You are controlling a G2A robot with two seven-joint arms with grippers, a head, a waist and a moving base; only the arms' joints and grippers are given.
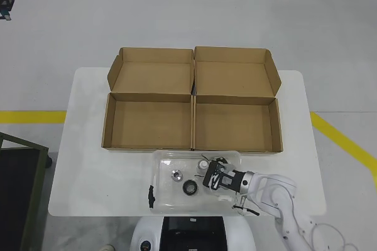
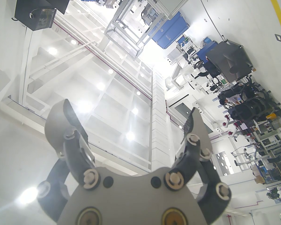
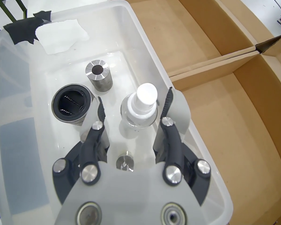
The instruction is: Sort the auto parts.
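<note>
A clear plastic bin (image 1: pixel 157 157) at the table's front holds the parts. In the right wrist view it contains a steel cylinder with a bore (image 3: pixel 98 75), a black-lined linear bearing (image 3: pixel 71 104), a small clear bottle with a white cap (image 3: pixel 142 104) and a small steel piece (image 3: pixel 124 161) under the wrist. My right gripper (image 3: pixel 134 97) hangs open above the bin with the bottle standing upright between its fingers. In the top view the right gripper (image 1: pixel 208 179) is at the bin's right half. My left gripper (image 2: pixel 131 111) is open and points up at the ceiling, holding nothing.
Two open cardboard boxes stand side by side behind the bin, the left box (image 1: pixel 147 122) and the right box (image 1: pixel 235 125), lids folded back. Black tape (image 3: pixel 23 30) and a white paper scrap (image 3: pixel 61 35) sit on the bin's left rim.
</note>
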